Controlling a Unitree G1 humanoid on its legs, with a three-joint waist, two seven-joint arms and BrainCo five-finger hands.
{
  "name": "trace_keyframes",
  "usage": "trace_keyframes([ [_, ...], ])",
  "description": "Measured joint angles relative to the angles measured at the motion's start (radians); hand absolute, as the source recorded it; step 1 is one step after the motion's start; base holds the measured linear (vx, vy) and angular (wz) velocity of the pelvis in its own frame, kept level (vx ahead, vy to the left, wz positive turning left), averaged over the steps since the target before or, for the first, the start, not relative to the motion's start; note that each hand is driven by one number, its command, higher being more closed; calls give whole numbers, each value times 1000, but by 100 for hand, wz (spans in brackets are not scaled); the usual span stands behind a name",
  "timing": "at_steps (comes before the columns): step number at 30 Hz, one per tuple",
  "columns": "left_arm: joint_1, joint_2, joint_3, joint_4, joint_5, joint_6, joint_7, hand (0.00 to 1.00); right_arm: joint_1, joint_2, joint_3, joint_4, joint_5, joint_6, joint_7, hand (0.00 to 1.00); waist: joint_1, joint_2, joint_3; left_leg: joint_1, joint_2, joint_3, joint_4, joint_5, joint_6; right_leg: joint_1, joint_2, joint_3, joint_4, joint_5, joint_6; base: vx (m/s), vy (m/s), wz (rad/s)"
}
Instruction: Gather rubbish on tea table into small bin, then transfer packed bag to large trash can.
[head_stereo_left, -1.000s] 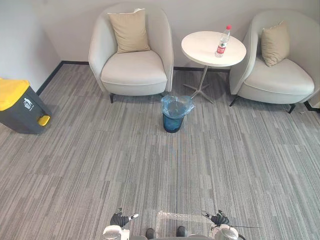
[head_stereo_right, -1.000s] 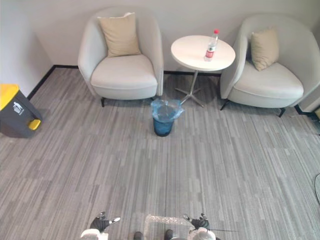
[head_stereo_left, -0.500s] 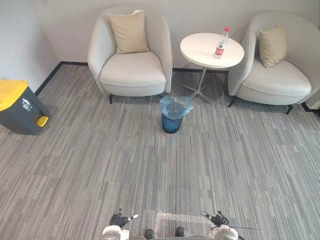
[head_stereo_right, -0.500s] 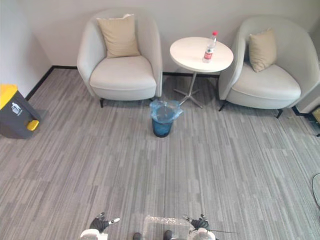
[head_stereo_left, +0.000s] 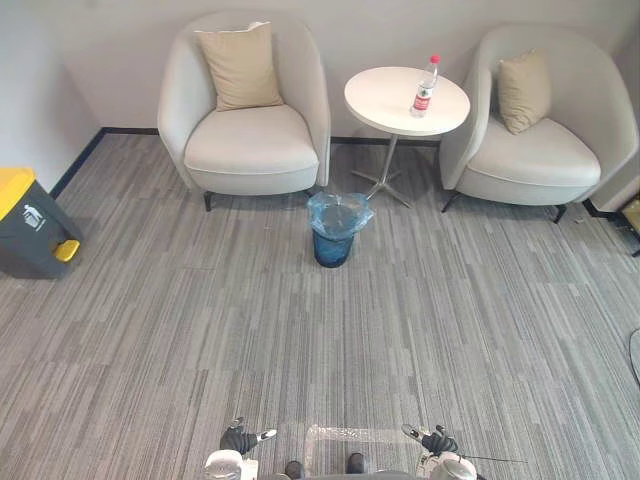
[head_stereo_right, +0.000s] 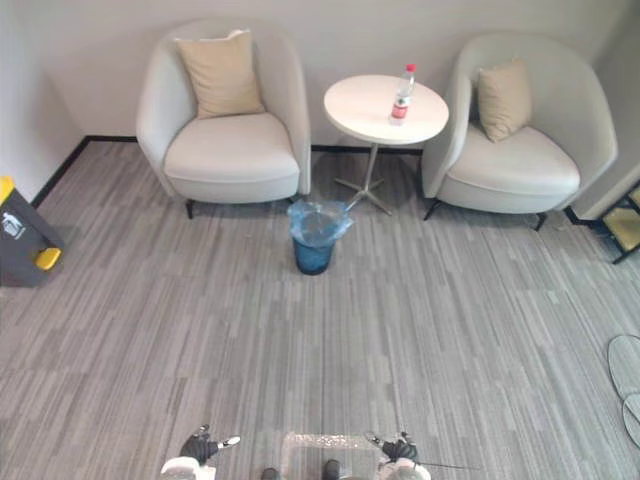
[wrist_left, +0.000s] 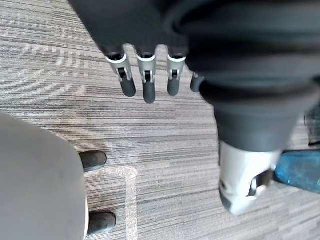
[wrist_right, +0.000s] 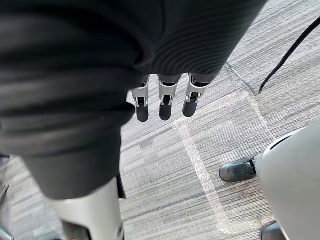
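Bins first, as we scan L to R: the large trash can (head_stereo_left: 28, 222), grey w/ yellow lid, sits far left. Next comes an armchair (head_stereo_left: 245, 135) w/ tan cushion (head_stereo_left: 240, 65), then the small bin (head_stereo_left: 338, 232), blue-bagged, on the carpet (head_stereo_left: 300, 330) just in front of the tea table (head_stereo_left: 385, 100). On the table's right part the bottle (head_stereo_left: 425, 87) stands upright. A second armchair (head_stereo_left: 530, 150) is beyond. Close to us, left hand (wrist_left: 148, 80) and right hand (wrist_right: 165, 100) hang over carpet, fingers straight & relaxed.
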Motion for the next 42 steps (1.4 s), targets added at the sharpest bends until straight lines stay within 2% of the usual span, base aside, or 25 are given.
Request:
trace_keyframes([
  [2,-2,1,0,-1,-1,0,0,0,2,-2,-1,-1,1,0,0,0,-5,5,9,-28,17,10,95,-57,-8,5,9,6,3,-8,-13,37,-71,-29],
  [4,-12,1,0,-3,-1,0,-6,0,12,-8,-1,-2,21,0,2,0,-8,9,22,-84,44,42,265,-117,-49,25,15,19,2,-33,-37,59,-66,-14],
  [7,-22,-2,1,-29,-8,-1,-19,0,21,-19,-13,-13,36,0,5,0,-9,22,50,-195,84,60,554,-121,-69,38,15,31,31,-65,-57,77,-86,-13],
  [9,-30,-13,4,-50,-19,-3,-20,0,19,-28,-34,-26,42,1,3,0,-9,37,75,-293,113,49,760,-117,-105,57,13,59,73,-101,-89,163,-34,-20],
  [13,-39,-21,8,-64,-21,-4,-17,0,16,-42,-40,-28,61,6,-7,0,-13,42,86,-386,82,1,674,-172,-88,73,-25,108,101,-148,-91,223,55,-32],
  [15,-46,-21,6,-63,-21,-3,-16,0,11,-46,-41,-28,61,6,-13,0,-11,37,88,-421,18,-18,473,-119,-66,74,-69,135,104,-170,-65,335,166,-55],
  [17,-46,-30,-1,-63,-25,-4,-16,0,7,-48,-41,-27,61,9,-14,0,1,54,85,-415,-9,-74,217,12,-74,77,-76,179,101,-195,-43,433,242,-75],
  [18,-47,-32,2,-62,-30,-4,-16,0,6,-49,-41,-23,61,10,-15,0,5,58,88,-412,-3,-78,214,74,-64,85,-69,195,100,-202,-40,440,268,-89],
  [19,-53,-24,4,-64,-41,-3,-17,0,-3,-30,-38,-22,59,16,-12,0,7,39,86,-409,-12,-65,247,80,-18,84,-78,216,130,-221,-36,343,208,-67],
  [21,-54,-10,9,-66,-41,-3,-18,0,-1,-10,-41,-30,55,17,-8,0,13,5,80,-385,-21,-13,274,12,12,-28,-99,215,388,-272,20,455,210,-67],
  [22,-54,-9,9,-65,-41,-2,-18,0,0,-10,-42,-29,54,18,-7,0,15,2,82,-366,-21,4,277,1,19,-57,-101,219,468,-274,28,497,199,-74],
  [24,-37,-1,9,-62,-40,2,-17,0,4,-9,-40,-34,17,21,1,0,17,-9,81,-252,-35,58,277,-53,60,-180,-132,205,824,-243,162,412,152,-73],
  [25,-35,-2,7,-61,-40,3,-17,0,0,-9,-40,-39,17,21,4,0,12,-7,82,-227,-38,59,275,-67,60,-206,-139,179,893,-240,166,410,132,-39],
  [26,-37,-2,-1,-61,-40,4,-17,0,1,-9,-39,-59,16,20,8,0,2,-6,82,-185,-41,60,260,-81,61,-249,-167,111,989,-244,157,403,99,-5],
  [28,-42,-9,-10,-61,-41,2,-18,0,-10,-10,-39,-75,-15,21,10,0,0,-2,85,-86,-35,56,205,-85,60,-308,-236,-55,1035,-280,95,430,51,-2],
  [32,-35,-8,-29,-59,-50,2,-18,0,-18,-17,-36,-73,-25,22,14,0,2,13,90,-8,25,26,195,-89,53,-360,-236,-179,789,-295,56,361,-111,17],
  [33,-33,-9,-30,-56,-49,2,-18,0,-22,-21,-33,-73,-25,22,15,0,0,18,91,6,49,17,196,-103,30,-383,-223,-192,698,-265,50,437,-291,21],
  [35,-27,2,-30,-42,-48,0,-18,0,-19,-24,-13,-70,-26,22,15,0,-1,-6,81,37,51,-6,199,-140,-29,-401,-211,-197,488,-65,-1,433,-297,21],
  [36,-34,2,-26,-29,-49,2,-18,0,-20,-33,-7,-66,-22,23,20,0,-3,-8,82,51,53,-24,208,-166,-53,-401,-207,-192,487,-39,-16,305,-211,-6],
  [37,-38,-15,-27,-19,-48,1,-17,0,-32,-51,-4,-66,-26,23,17,0,4,40,82,58,96,-33,222,-174,-60,-402,-177,-203,520,-46,-17,349,-257,-8],
  [38,-36,-31,-28,-16,-48,0,-18,0,-30,-67,2,-64,-30,20,18,0,-2,60,74,52,113,-61,251,-170,-65,-391,-164,-211,524,-91,-20,475,-393,2],
  [39,-48,-51,-24,-1,-47,0,-20,0,-31,-72,-2,-61,-25,16,16,0,-7,86,78,-2,144,-116,402,-168,-70,-340,-139,-242,513,-146,-42,477,-417,37],
  [40,-50,-54,-12,-6,-48,-1,-21,0,-26,-72,0,-56,-22,16,16,0,-9,87,80,-74,167,-155,587,-136,-111,-290,-117,-264,483,-165,-51,450,-404,51],
  [41,-53,-52,15,-16,-49,-3,-22,0,-22,-62,7,-48,-22,16,16,0,-5,73,93,-161,196,-181,791,-81,-108,-222,-95,-287,449,-181,-66,341,-281,39],
  [42,-54,-47,23,-25,-50,-4,-22,0,-23,-56,10,-36,-21,16,17,0,7,77,98,-200,210,-173,885,-96,-116,-173,-78,-294,425,-189,-77,308,-238,18],
])
